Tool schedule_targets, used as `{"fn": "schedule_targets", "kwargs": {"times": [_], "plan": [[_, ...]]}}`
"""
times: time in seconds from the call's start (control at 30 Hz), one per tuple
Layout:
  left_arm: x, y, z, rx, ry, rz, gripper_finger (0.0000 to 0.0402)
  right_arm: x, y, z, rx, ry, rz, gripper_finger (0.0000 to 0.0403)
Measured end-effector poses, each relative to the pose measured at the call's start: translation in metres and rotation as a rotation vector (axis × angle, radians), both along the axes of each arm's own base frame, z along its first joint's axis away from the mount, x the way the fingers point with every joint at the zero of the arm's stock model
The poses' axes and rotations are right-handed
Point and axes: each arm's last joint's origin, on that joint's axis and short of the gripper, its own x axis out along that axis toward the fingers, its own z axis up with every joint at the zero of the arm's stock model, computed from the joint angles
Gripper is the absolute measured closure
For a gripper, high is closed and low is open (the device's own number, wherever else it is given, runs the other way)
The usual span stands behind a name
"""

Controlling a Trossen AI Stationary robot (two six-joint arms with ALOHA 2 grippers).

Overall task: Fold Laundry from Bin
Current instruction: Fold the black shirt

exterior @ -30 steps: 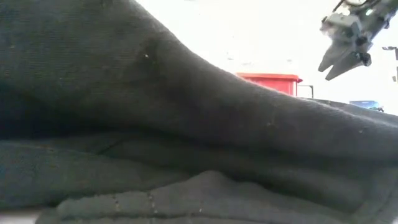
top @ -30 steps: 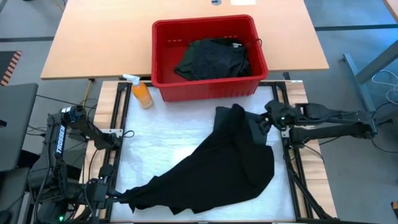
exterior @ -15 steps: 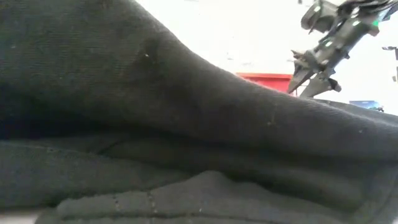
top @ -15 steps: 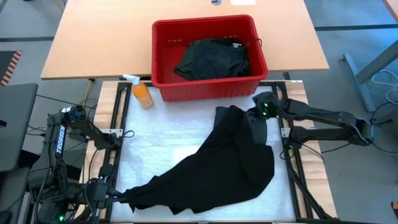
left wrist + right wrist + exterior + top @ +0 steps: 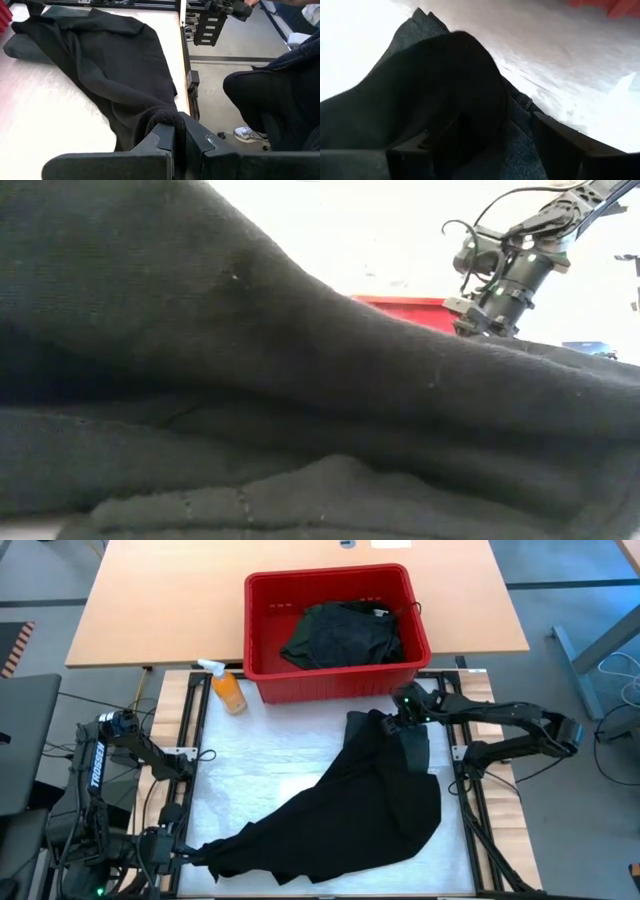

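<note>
overhead, table-level, two wrist close-ups

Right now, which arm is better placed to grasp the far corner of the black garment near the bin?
The right. Its open claw is at that corner of the garment, by the bin. The left claw is shut on the near end.

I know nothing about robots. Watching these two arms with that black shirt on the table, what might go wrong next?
The right gripper, open, straddles a raised fold of the black garment near the bin; closing there may pinch several layers rather than one edge.

The left gripper is shut on the opposite corner at the table's near edge, so pulling apart could slip that bunched corner free or drag cloth off the table.

The spray bottle stands beside the bin; swinging cloth might topple it.
</note>
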Motion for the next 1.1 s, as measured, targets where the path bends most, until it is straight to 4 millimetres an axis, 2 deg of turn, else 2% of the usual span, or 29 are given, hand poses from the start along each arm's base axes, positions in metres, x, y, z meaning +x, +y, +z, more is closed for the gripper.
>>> {"fn": "schedule_targets", "kwargs": {"times": [0.1, 0.17, 0.27, 0.4, 0.43, 0.67, 0.77, 0.83, 0.9, 1.1], "plan": [[0.000, 0.000, 0.000, 0.004, -0.001, -0.002, 0.0401, 0.000, 0.000, 0.000, 0.001, 0.004, 0.014, 0.0149], [0.000, 0.000, 0.000, 0.012, -0.004, -0.006, 0.0401, -0.001, 0.001, -0.001, 0.007, 0.012, 0.023, 0.0171], [0.000, 0.000, 0.000, 0.030, -0.016, -0.009, 0.0401, -0.001, 0.001, -0.001, 0.011, 0.018, 0.038, 0.0238], [0.001, 0.000, 0.001, 0.041, -0.034, -0.001, 0.0401, 0.000, 0.003, 0.002, 0.001, -0.014, 0.099, 0.0366], [0.001, 0.000, 0.001, 0.042, -0.036, 0.000, 0.0402, 0.000, 0.004, 0.006, -0.011, -0.029, 0.110, 0.0379], [0.001, 0.001, 0.001, 0.044, -0.053, 0.011, 0.0401, -0.006, 0.008, 0.058, -0.115, -0.160, 0.135, 0.0369], [0.001, 0.000, 0.001, 0.041, -0.054, 0.014, 0.0401, -0.015, 0.011, 0.070, -0.132, -0.158, 0.135, 0.0378], [0.001, 0.000, 0.001, 0.042, -0.054, 0.014, 0.0402, -0.020, 0.014, 0.069, -0.125, -0.130, 0.129, 0.0374], [0.001, -0.001, -0.001, 0.041, -0.057, 0.013, 0.0401, -0.022, 0.015, 0.062, -0.101, -0.101, 0.114, 0.0353], [0.002, -0.002, -0.006, 0.031, -0.050, 0.026, 0.0401, -0.017, 0.009, 0.040, -0.043, -0.008, 0.087, 0.0238]]}}
